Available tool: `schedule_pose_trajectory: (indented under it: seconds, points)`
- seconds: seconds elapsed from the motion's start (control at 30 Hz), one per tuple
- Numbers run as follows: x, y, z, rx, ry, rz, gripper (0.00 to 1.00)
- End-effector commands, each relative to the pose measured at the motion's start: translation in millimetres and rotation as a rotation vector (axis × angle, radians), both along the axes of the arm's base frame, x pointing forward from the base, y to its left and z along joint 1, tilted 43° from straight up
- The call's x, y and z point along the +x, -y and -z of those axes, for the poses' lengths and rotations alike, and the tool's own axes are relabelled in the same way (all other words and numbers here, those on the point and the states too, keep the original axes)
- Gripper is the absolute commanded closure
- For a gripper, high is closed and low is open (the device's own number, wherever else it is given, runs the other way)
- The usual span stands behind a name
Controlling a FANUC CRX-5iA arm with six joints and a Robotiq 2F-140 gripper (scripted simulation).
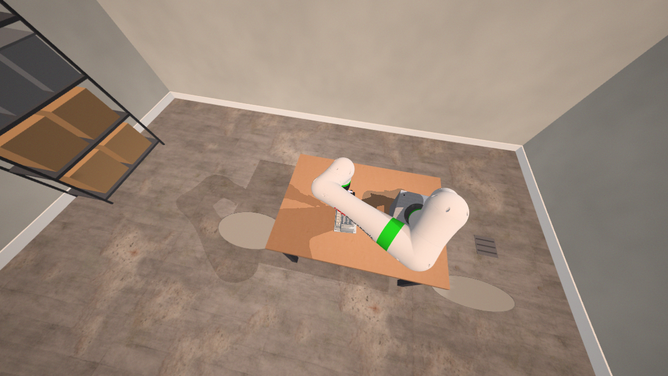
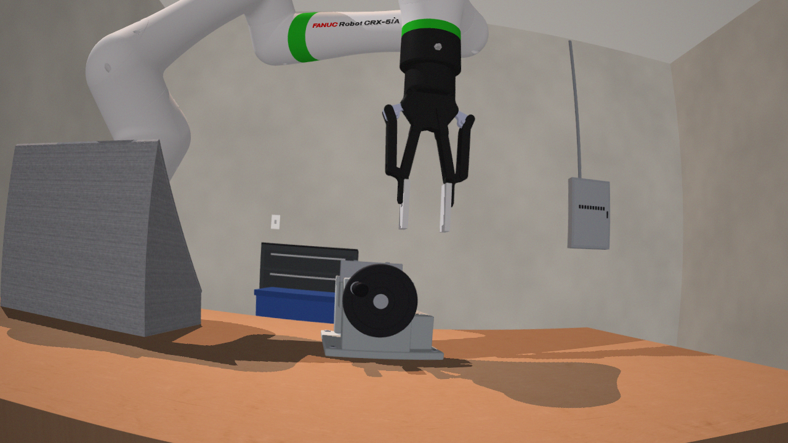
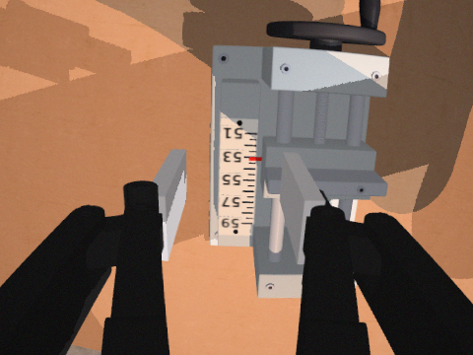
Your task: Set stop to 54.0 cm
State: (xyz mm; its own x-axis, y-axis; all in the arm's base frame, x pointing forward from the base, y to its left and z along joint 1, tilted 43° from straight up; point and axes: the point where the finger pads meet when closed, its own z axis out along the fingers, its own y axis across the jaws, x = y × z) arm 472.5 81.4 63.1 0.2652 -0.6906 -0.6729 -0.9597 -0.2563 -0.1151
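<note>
The grey stop fixture (image 2: pixel 380 325) stands on the orange table, with its black handwheel (image 2: pixel 380 300) facing the exterior camera and the crank knob (image 2: pixel 359 288) at the wheel's upper left. My gripper (image 2: pixel 423 226) hangs well above the fixture, apart from it, fingers partly spread and holding nothing. The scale (image 3: pixel 238 180) runs from 51 to 59, and the red pointer (image 3: pixel 255 158) sits at about 53. The sliding stop block (image 3: pixel 322 172) rides on the rods. In the top view the fixture (image 1: pixel 344 222) is partly hidden by my arm.
A large grey wedge block (image 2: pixel 93 237) stands on the table to the left. A blue and black box (image 2: pixel 300 286) is behind the fixture. My grey base (image 1: pixel 406 206) sits at the table's far right. A shelf rack (image 1: pixel 60 116) stands by the left wall.
</note>
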Motion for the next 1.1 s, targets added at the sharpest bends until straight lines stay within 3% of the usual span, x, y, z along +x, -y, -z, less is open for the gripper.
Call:
schedule_pose_trajectory:
  seconds: [0.0,1.07]
  points:
    - [-0.7,-6.7,7.4,0.000,0.000,0.000,0.67]
    - [-1.1,-9.3,10.2,0.000,0.000,0.000,0.67]
